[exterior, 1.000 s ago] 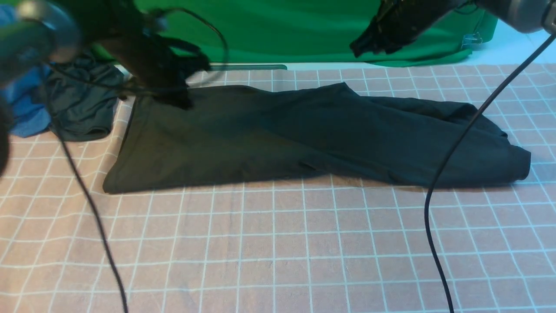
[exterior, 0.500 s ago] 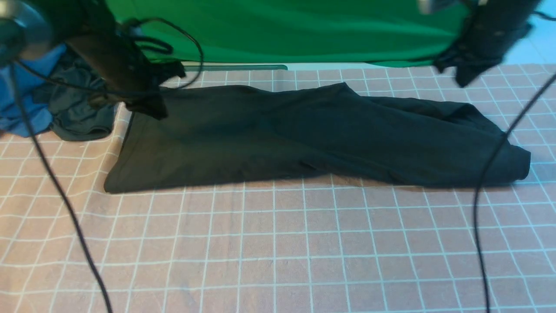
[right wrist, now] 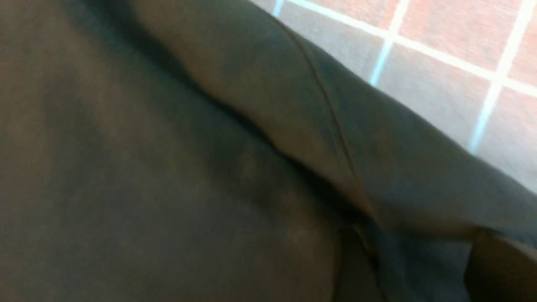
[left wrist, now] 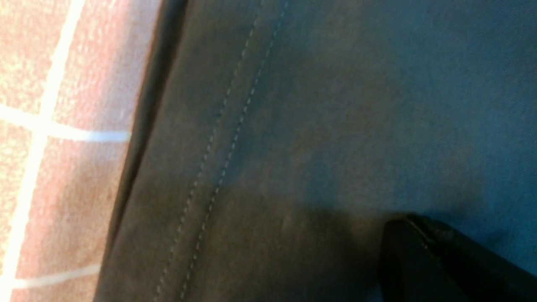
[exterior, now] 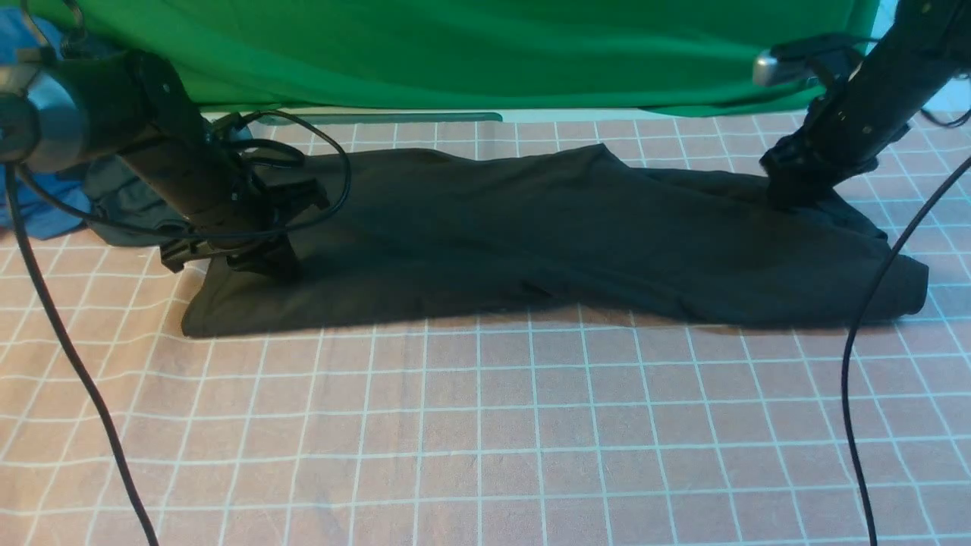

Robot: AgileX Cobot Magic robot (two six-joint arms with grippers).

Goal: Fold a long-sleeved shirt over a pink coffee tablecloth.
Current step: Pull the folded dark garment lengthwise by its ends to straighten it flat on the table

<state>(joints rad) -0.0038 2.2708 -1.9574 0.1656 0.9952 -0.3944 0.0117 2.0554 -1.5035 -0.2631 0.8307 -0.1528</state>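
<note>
The pink coffee tablecloth spreads across the whole foreground, and the long-sleeved shirt lies folded into a long band on its far half. The left gripper is closed, its tips down on the shirt's left end. The right gripper is moving down over the right end, its fingers parted over a fold.

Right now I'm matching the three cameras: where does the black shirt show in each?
Front view: shirt lies across the middle.
Left wrist view: shirt fills most of the picture, stitched hem showing.
Right wrist view: shirt fills most, with a fold.
Shared landmark: pink cloth with white grid lines, at the shirt's edge.
</note>
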